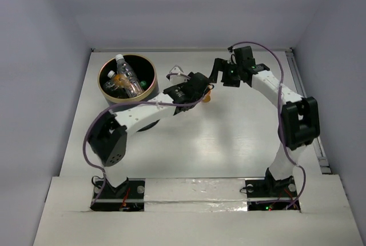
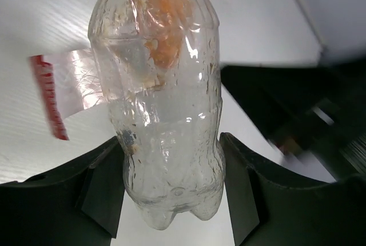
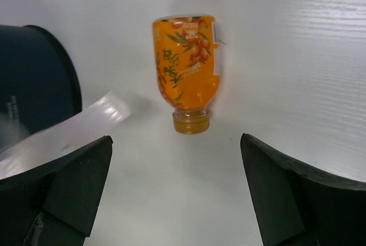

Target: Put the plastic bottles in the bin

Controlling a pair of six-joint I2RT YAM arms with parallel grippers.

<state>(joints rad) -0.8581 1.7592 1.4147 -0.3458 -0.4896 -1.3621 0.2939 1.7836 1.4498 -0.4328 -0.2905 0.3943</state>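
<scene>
— What is the left claw [image 2: 171, 191] doing?

— It is gripping a clear bottle [image 2: 163, 114] near the base, partly closed, with both fingers [image 2: 103, 183] pressing against the bottle's sides. A loose label [image 2: 68, 86] with a red edge is sticking out from the bottle's side.

— And the right claw [image 3: 177, 194]?

— It is standing wide open and holding nothing. It is hanging over an orange bottle [image 3: 187, 66], which is lying on its side on the white worktop [image 1: 229, 137] with its cap pointing toward the claw.

— Where is the bin [image 1: 100, 80] sitting?

— At the far left of the worktop. Its dark wall is showing at the left edge of the right wrist view, well apart from the orange bottle. Several other bottles [image 1: 127, 77] are lying inside it, at least one clear one with a white cap among them.

— Is the clear bottle over the bin?

— No, from above the left claw is holding it just to the right of the bin, close to the right claw.
</scene>
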